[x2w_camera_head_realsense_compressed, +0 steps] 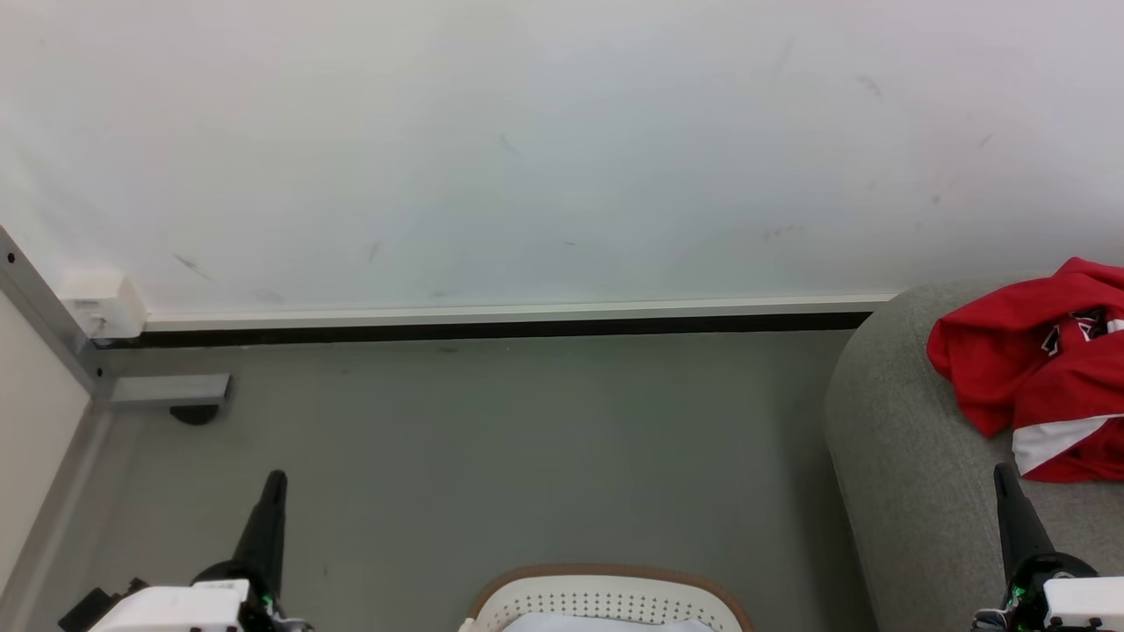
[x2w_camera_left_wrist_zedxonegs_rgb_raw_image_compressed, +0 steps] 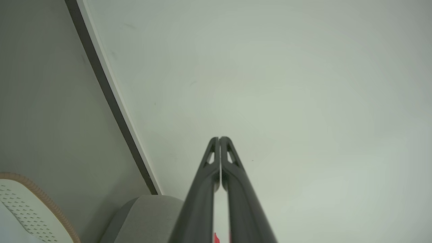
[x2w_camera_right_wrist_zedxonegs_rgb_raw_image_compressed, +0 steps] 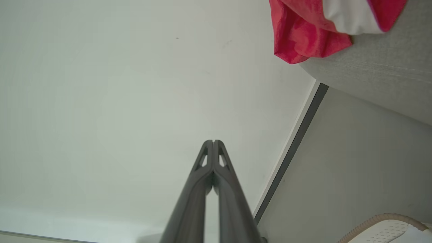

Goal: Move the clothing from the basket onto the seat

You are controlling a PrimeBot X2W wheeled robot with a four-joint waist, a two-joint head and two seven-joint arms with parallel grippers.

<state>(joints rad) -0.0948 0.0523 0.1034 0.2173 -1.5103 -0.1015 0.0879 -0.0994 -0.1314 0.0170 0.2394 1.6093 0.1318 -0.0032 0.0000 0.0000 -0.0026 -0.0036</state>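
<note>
Left pincer (x2w_camera_head_realsense_compressed: 274, 481) was closed, its two dark fingers (x2w_camera_left_wrist_zedxonegs_rgb_raw_image_compressed: 202, 189) pressed tip to tip and holding nothing, and pointed over the grey floor (x2w_camera_head_realsense_compressed: 492, 456) at the lower left of the head view. Right pincer (x2w_camera_head_realsense_compressed: 1004, 471) was likewise shut and empty. In the head view it rose in front of the light grey seat (x2w_camera_head_realsense_compressed: 913, 456), just below the clothing (x2w_camera_head_realsense_compressed: 1027, 369) and apart from it. The clothing, bright red with a white band and a black-and-white patch, lay crumpled on top of the seat near its rounded corner, one fold reaching toward the edge in the right wrist view. The white perforated basket (x2w_camera_head_realsense_compressed: 606, 572), tan-brown at the rim, stood on the floor between the two pincers, near the seat but not touching it. Behind everything ran a pale, scuffed wall (x2w_camera_head_realsense_compressed: 562, 158) with a white baseboard (x2w_camera_head_realsense_compressed: 509, 312) over a dark strip.
</note>
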